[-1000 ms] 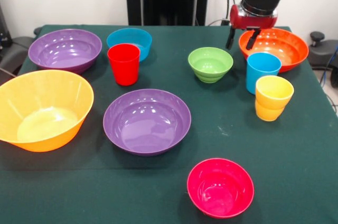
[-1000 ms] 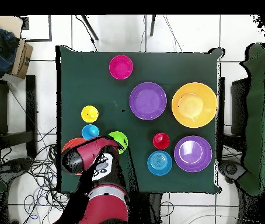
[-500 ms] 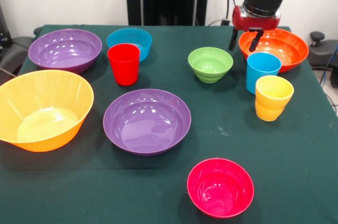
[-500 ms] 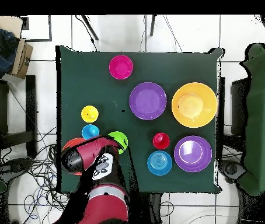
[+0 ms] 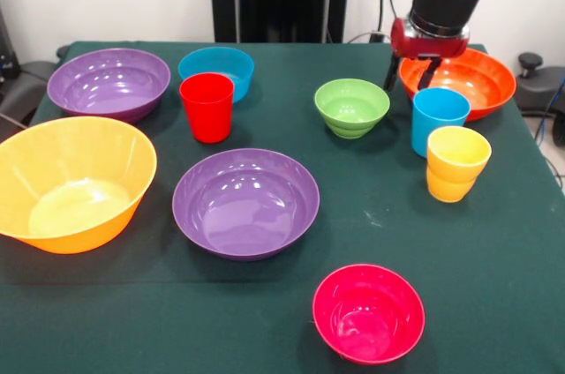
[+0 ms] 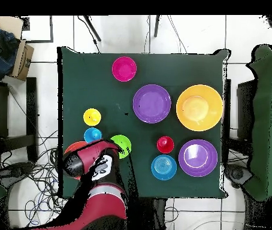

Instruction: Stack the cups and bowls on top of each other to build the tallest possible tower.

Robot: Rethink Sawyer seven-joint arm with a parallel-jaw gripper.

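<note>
Far left of the fingers, nothing stacked: yellow-orange bowl (image 5: 75, 182), purple bowl (image 5: 109, 82), blue bowl (image 5: 216, 68) with red cup (image 5: 207, 106) in front, second purple bowl (image 5: 245, 201), all upright, mouths open for nesting. Nearer, pink bowl (image 5: 368, 312) well below, green bowl (image 5: 351, 107) just left. Gripper (image 5: 409, 73) spread, empty, poised at the near left rim of the orange bowl (image 5: 468, 79), probably for a rim pinch. Below right, blue cup (image 5: 439, 118) beside one yellow cup (image 5: 456, 163).
</note>
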